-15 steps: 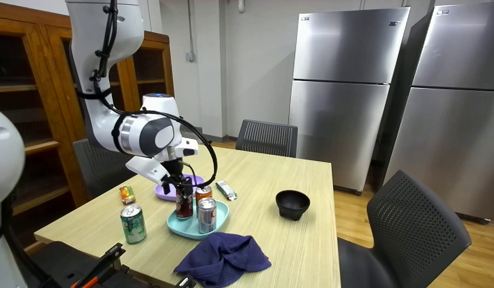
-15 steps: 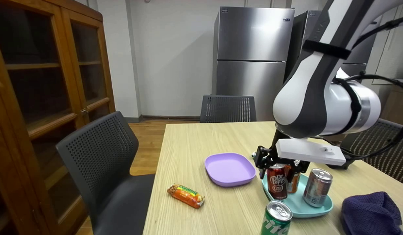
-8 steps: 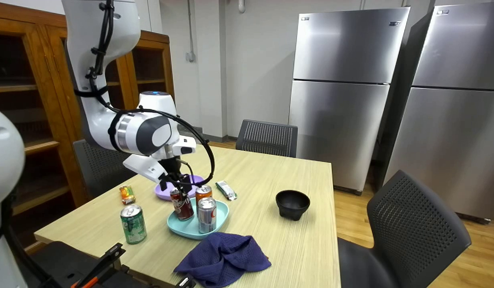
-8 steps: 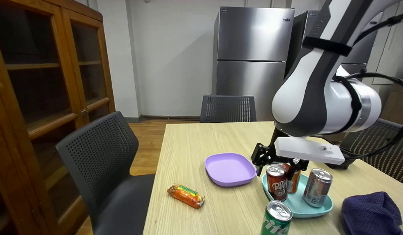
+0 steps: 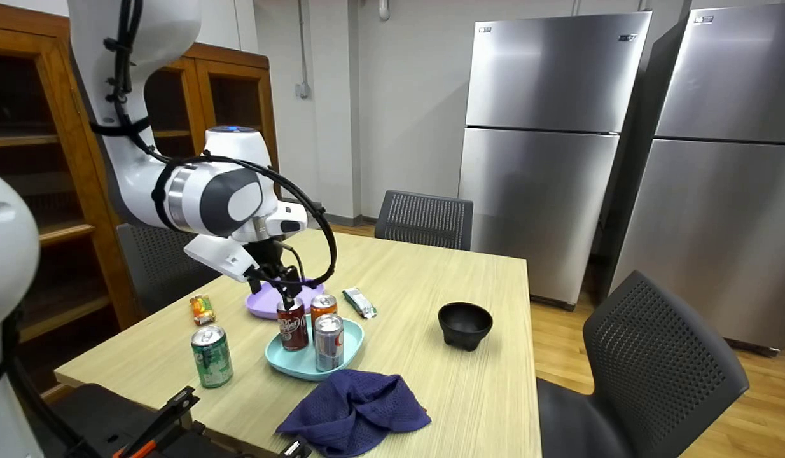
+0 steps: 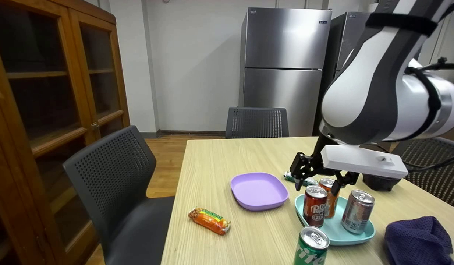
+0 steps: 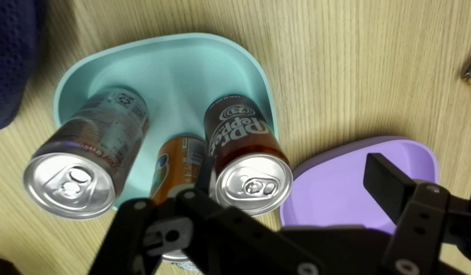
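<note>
A: Quick q: gripper (image 6: 316, 189) status?

B: Jaws spread wide, nothing gripped afaict. It's at the top of the Dr Pepper can (image 7: 247, 152). One finger (image 7: 205, 173) sits right by the can, on the side facing the orange can (image 6: 332, 204); the other shows against the purple plate (image 7: 331, 187) in the wrist view. Touching? Can't tell.

A: Where's the Dr Pepper can, exactly?

B: Upright in the teal tray (image 7: 174, 72), near its wall on the purple plate's side, w/ the orange can and silver can (image 5: 329, 346) next to it.

A: Tips for this bit?

B: Imo the tight spot's that gap btwn Dr Pepper can and orange can. Any move there: slow, straight up/down, no twist or sideways swing, else a fingertip could tip a can. Before any squeeze, centre the jaws, b/c the can sits closer to one finger.

A: Which view for what?

B: Wrist view for spacing: shows that off-centre fit, hard to judge in both exterior views. But the gripper covers much of the orange can there; an exterior view has its lid (image 6: 326, 182) plain. Same w/ the green can (image 5: 212, 359): on the table (image 5: 405, 318), outside the tray, whole in an exterior view, absent from the wrist view.
</note>
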